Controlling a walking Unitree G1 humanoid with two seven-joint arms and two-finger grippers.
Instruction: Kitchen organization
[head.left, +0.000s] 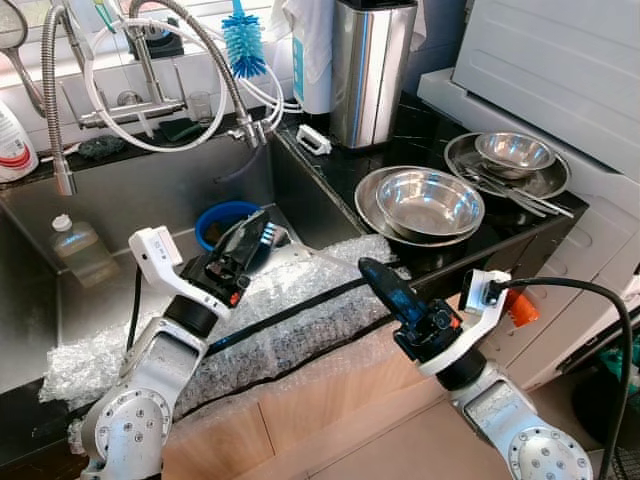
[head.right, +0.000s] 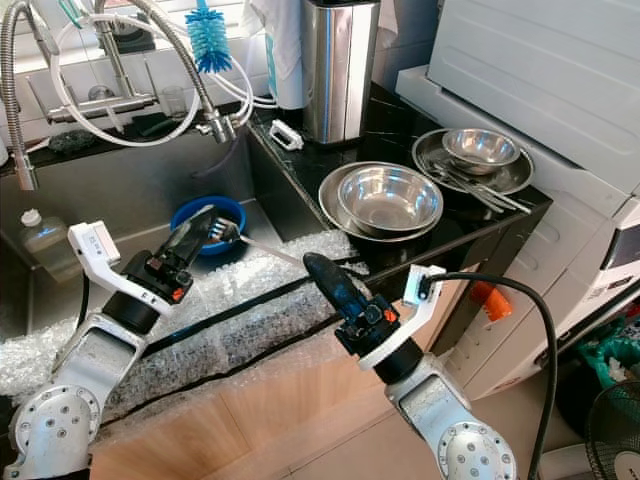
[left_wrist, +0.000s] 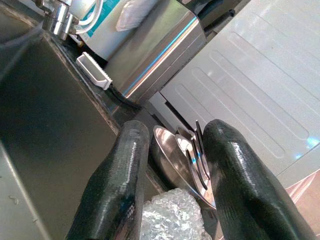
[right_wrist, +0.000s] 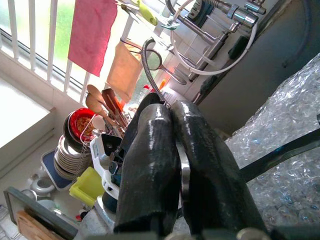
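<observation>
The metal fork hangs over the front edge of the sink, just left of centre in the head views, with its tines at the left gripper and its thin handle running down and right toward the right gripper.

The white ribbed appliance takes up the upper right corner. The stainless steel sink spreads across the left half, with coiled hose taps above it. A sheet of clear bubble wrap lies along the sink's front rim, through the middle of the frame. The black worktop sits right of the sink. At its back stands a tall brushed steel canister. In front of that is a stack of wide steel bowls, and farther right a smaller steel bowl rests on a steel plate with loose cutlery. A round blue bowl lies in the sink, just behind the left gripper. A clear plastic bottle lies at the sink's left side. A blue bottle brush stands at top centre.

The left gripper's fingers are spread, with the tines in the gap and close against one finger. The right gripper's fingers are clenched together, and a thin sliver of metal shows between them, which looks like the end of the fork's handle.
</observation>
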